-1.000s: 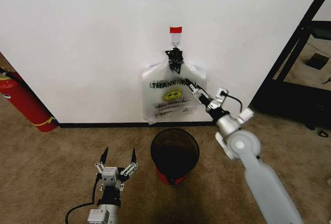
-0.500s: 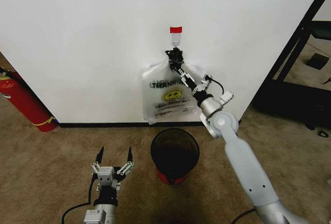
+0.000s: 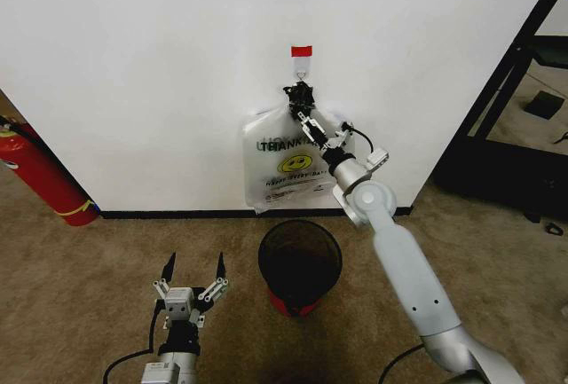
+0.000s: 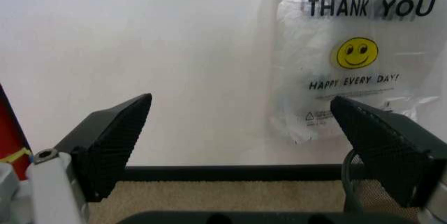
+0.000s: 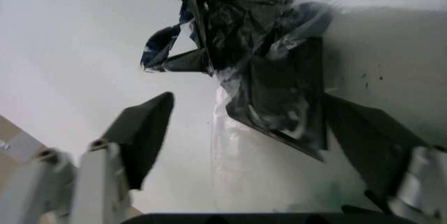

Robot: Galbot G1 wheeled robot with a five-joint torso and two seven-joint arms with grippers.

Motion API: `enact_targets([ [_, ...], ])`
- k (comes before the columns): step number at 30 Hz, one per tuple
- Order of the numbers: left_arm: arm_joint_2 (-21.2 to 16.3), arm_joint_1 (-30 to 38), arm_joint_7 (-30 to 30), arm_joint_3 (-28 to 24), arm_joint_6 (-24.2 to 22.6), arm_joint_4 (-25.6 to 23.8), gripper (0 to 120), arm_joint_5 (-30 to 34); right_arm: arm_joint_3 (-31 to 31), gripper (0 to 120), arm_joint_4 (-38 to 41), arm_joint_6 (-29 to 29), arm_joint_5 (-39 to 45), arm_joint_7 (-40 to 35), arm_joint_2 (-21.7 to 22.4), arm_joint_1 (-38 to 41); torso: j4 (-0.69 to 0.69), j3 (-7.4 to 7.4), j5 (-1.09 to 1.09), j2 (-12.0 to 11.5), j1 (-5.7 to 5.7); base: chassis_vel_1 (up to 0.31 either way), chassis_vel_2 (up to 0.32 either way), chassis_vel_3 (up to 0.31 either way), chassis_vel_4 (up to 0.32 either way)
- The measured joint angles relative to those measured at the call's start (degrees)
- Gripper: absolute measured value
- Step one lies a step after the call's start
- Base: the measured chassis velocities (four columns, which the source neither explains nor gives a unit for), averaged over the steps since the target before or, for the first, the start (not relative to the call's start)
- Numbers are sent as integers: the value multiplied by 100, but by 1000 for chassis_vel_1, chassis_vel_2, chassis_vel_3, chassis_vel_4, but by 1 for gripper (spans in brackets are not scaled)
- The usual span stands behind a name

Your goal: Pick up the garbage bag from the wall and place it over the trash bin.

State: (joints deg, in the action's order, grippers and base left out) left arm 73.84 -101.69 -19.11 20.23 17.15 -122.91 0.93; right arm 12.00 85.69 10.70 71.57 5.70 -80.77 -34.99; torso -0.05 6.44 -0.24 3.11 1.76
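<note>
- The right gripper (image 3: 304, 119) is up at the wall (image 3: 142, 65), just below the hook (image 3: 302, 72) and the red tape (image 3: 303, 50), jaws spread wide either side of the bag's dark bunched top (image 5: 258, 62) and closing on it.
- The bag (image 3: 288, 164) hangs flat on the wall, far side of the bin (image 3: 300, 264), smiley print facing out; the bin sits on the carpet directly below it.
- The left gripper (image 3: 189, 279) waits low and near, left of the bin, fingers wide apart and empty.
- Risk one: the jaws look set around the lower part of the bunch, so a close here could pinch only a fold of thin film and slip off on the lift.
- Risk two: pulling out instead of up could snag the handles on the hook and tear the plastic.
- Risk three: a one-point hold leaves the bag hanging shut, so it may drape beside the bin rather than over its rim.
- Hard to tell: how the handles loop over the hook, because the dark knot covers it.
- In the right wrist view the bag's lower body runs out of sight below the fingers (image 5: 140, 135).
- In the left wrist view the bag's top is cut off, and only a sliver of bin mesh shows by the far finger.
- Whether the fingers touch plastic yet cannot be made out.
</note>
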Motion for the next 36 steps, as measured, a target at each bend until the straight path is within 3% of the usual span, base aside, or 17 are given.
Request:
enact_targets([
  [20,14,-15,0,-36,74,-61,100,51,38,2,-51,2,24,-89,120,32,-1,0,0,0,0,0,0,0,0],
  [36,11,17,4,-105,86,-25,100,75,33,0,533,-1,-156,-114,262,-468,-1,0,1,0,0,0,0,0,0],
])
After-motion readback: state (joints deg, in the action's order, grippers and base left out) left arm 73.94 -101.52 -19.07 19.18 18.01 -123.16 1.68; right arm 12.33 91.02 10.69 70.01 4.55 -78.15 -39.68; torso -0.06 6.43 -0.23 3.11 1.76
